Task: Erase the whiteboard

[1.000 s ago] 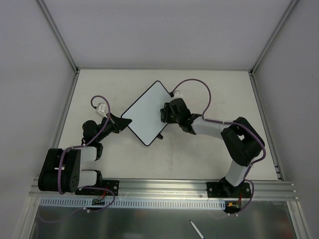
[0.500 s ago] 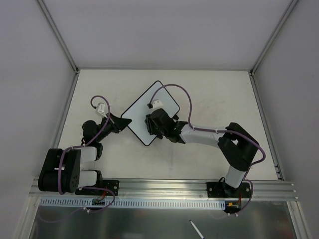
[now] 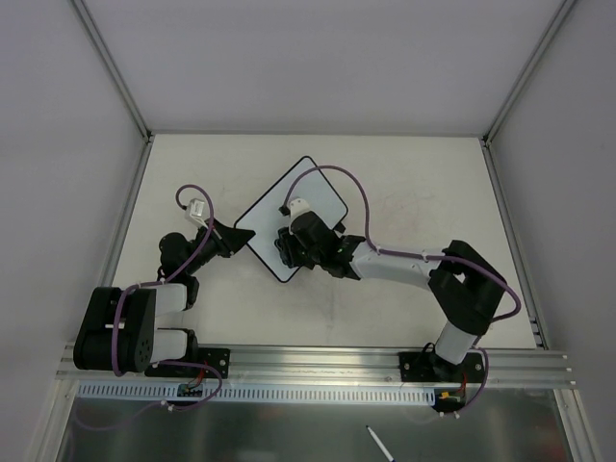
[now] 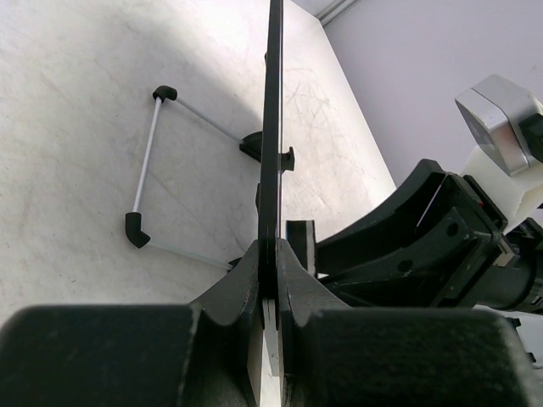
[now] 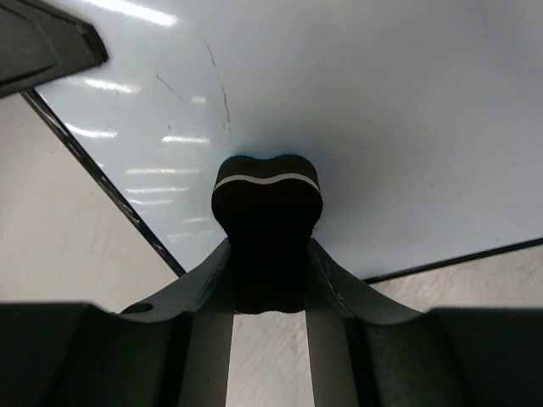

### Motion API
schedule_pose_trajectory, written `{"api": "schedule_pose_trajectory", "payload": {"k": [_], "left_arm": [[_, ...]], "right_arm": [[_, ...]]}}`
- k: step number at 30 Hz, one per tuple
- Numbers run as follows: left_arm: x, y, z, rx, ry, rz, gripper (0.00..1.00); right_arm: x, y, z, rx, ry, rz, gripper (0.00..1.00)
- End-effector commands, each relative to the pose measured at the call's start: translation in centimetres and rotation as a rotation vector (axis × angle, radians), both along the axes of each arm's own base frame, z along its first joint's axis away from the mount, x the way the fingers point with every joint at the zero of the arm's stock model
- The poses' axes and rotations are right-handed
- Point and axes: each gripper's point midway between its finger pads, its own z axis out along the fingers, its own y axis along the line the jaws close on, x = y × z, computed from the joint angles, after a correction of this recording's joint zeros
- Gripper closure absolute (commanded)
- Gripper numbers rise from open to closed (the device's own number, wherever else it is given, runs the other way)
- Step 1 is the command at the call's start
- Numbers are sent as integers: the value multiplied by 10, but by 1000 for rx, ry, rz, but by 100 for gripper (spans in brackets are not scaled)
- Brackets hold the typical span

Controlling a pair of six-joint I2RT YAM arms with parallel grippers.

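Pale desk [image 3: 404,173] between grey walls, with the whiteboard [image 3: 268,229] lying cornerwise at mid-desk.
Left fingers [image 4: 237,288] are pinched tight on the rim at its left corner. Right fingers [image 5: 208,297] clamp a black eraser [image 5: 266,212] pressed to the white face. The board looks thin, stiff and probably light, with a slick face, so it would likely skate under rubbing. The corner rim seems the sensible hold.

Bright even light, soft shadows, glare streaks on the whiteboard [image 5: 365,102], wrist-view foregrounds dark, blurred
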Motion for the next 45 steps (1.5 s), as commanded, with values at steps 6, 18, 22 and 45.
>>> {"api": "schedule_pose_trajectory", "payload": {"k": [6, 18, 22, 45], "left_arm": [[-2, -2, 2, 73, -94, -34, 100], [-3, -2, 5, 64, -97, -38, 100], [-4, -2, 4, 64, -93, -35, 100], [-3, -2, 4, 60, -91, -30, 96]], "right_arm": [[2, -72, 24, 26, 36, -101, 100], [7, -213, -2, -196, 171, -462, 100], [3, -234, -20, -188, 243, -530, 100], [0, -242, -54, -296, 319, -523, 13]]}}
